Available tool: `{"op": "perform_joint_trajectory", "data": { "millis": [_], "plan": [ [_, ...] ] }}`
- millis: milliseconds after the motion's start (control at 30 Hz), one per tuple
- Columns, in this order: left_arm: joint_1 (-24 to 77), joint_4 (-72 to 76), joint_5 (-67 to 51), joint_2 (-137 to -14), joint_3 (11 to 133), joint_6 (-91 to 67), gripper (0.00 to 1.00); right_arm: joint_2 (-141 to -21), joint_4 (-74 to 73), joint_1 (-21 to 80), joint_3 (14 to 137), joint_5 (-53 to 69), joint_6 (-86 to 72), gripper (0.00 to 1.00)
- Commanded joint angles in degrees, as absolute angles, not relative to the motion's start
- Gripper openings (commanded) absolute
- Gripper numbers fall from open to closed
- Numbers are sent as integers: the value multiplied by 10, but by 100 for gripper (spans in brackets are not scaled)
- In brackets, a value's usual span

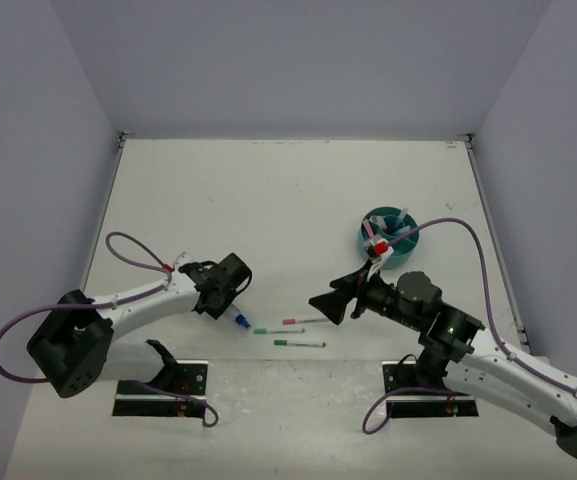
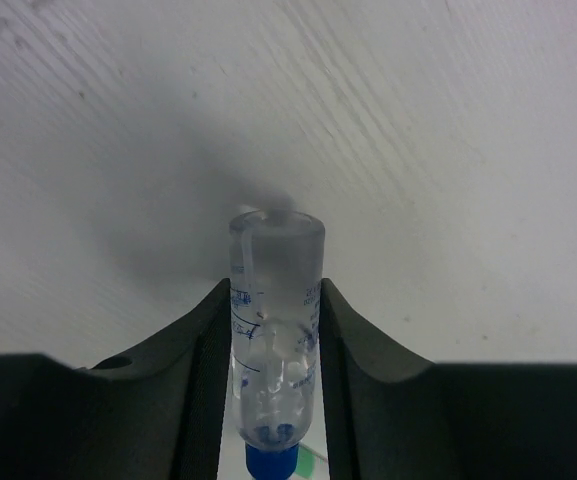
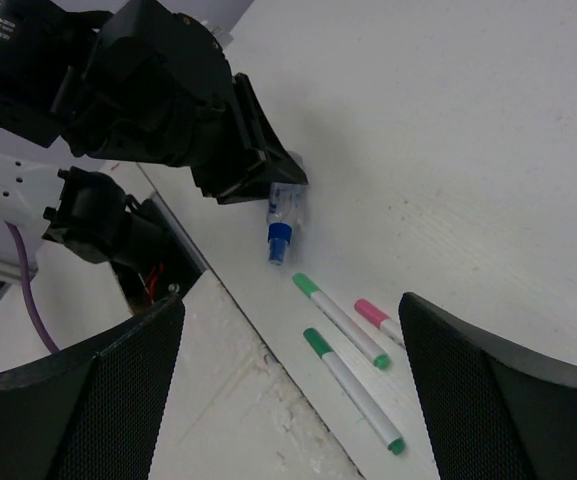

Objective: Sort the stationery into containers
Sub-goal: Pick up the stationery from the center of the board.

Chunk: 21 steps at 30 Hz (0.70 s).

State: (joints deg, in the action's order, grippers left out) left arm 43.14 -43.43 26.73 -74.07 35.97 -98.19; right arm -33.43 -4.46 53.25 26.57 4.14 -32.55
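Note:
A clear blue-capped tube (image 2: 276, 300) lies on the white table, cap toward the near edge. My left gripper (image 2: 274, 290) is shut on the tube's body, both fingers pressed flat against its sides; the top view shows the same left gripper (image 1: 230, 310) and tube (image 1: 237, 320). Right of the tube lie two green-capped pens (image 3: 340, 320) (image 3: 353, 388) and a pink-capped pen (image 3: 376, 316). My right gripper (image 3: 290, 340) hovers open above these pens, holding nothing. The teal cup (image 1: 364, 236) stands at the right with several items in it.
The table's near edge (image 3: 238, 300) runs just beside the pens and the tube. Black arm mounting plates (image 1: 158, 385) sit below that edge. A purple cable (image 1: 448, 222) arcs past the cup. Grey walls close in the table on three sides.

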Motion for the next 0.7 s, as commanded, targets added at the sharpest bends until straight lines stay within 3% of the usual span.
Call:
{"op": "perform_joint_trajectory", "data": {
  "millis": [0,67,333,533,667],
  "plan": [
    [468,-432,220,-682,425,-1069,0,-371,151,538,218,64,-407,79],
    [493,-434,227,-674,457,-1105,0,-389,196,548,200,41,-427,70],
    [564,-447,225,-718,569,-1213,0,-465,212,680,234,-229,-437,69],
    [569,-419,215,-745,591,-1225,0,-492,142,701,255,-326,-494,61],
    [569,-420,224,-749,599,-1222,0,-490,141,703,249,-329,-503,49]
  ]
}}
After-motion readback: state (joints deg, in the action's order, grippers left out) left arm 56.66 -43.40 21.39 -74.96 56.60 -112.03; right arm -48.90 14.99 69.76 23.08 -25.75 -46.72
